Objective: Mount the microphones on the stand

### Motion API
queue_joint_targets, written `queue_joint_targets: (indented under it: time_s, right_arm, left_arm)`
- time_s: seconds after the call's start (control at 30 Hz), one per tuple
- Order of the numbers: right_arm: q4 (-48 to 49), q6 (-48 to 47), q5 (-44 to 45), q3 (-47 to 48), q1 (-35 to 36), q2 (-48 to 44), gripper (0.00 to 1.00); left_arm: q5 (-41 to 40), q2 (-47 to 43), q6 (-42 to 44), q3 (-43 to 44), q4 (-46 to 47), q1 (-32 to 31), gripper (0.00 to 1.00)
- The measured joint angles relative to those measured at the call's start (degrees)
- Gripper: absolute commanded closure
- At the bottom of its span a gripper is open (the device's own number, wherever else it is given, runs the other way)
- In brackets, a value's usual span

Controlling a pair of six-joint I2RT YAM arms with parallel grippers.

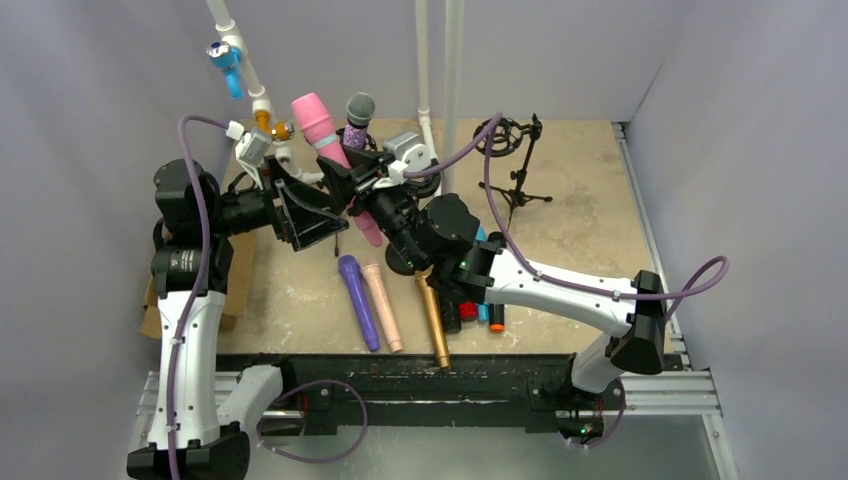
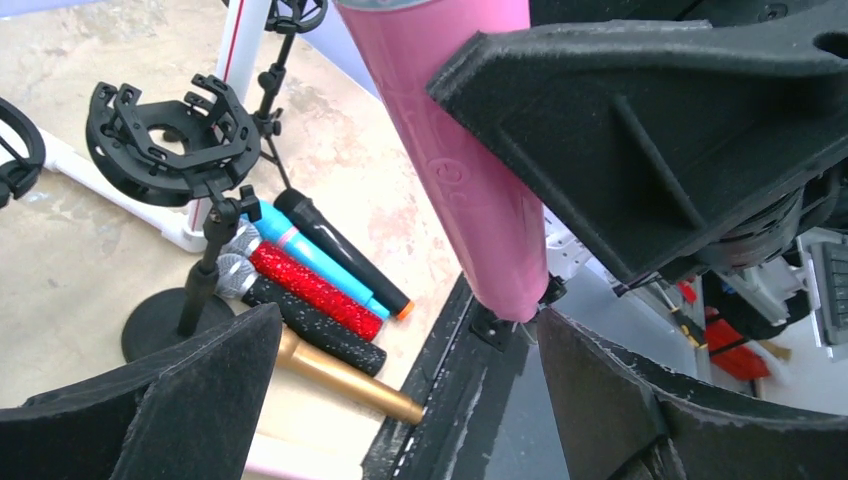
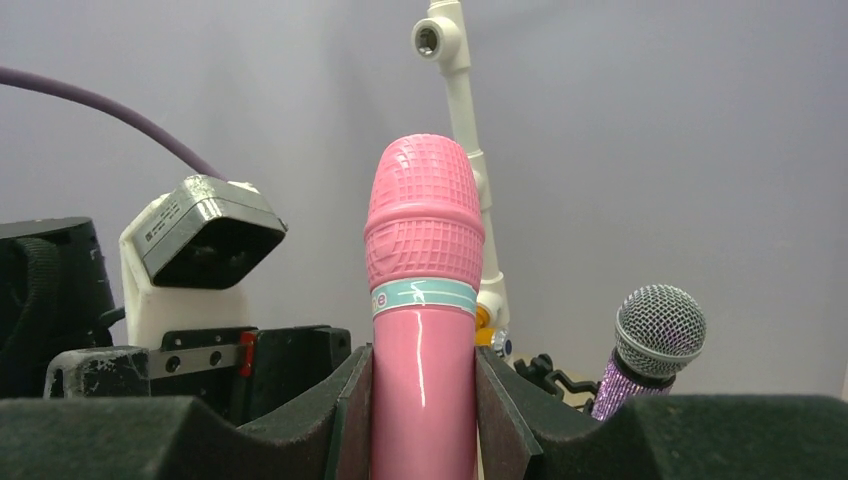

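Our right gripper [image 3: 424,400] pinches the pink mic [image 3: 424,250], head up, off the surface [image 1: 590,210] and close to the white stand [image 1: 262,100]. Our left gripper [image 2: 408,325] is spread just short of the mic's lower end. A glitter mic [image 3: 655,345] stands clipped just to the right. Loose mics [image 1: 358,300] lie near us.

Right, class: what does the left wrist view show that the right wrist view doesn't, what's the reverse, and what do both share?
Only left wrist: the blue microphone, red glitter microphone and gold microphone lying on the table, and a black clip stand. Only right wrist: the pink microphone showing its ribbed head, and the purple glitter microphone with its mesh head. Both: the pink microphone's shaft, with the right pincer shut on it.
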Motion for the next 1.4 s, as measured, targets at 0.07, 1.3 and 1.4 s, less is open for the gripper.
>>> queue_joint_targets:
  time_s: [0.07,1.3,1.4]
  right_arm:
    - [2.1,-0.2,0.8,-0.8,0.3,0.0,0.93]
    - [-25.5,11.4,-14.8,14.3,-0.9,1.2,0.49]
    - [-31.4,13.8,-18.2,17.3,-3.1,1.3,0.44]
  left_arm:
    - [0.2,-0.7,-4.9,-1.4,4.7,0.0,0.00]
    - [-1.6,-2.4,14.4,2.8,-7.1,-0.9,1.00]
    - [-1.8,-1.6,17.6,3.3,-10.1,-0.9,1.00]
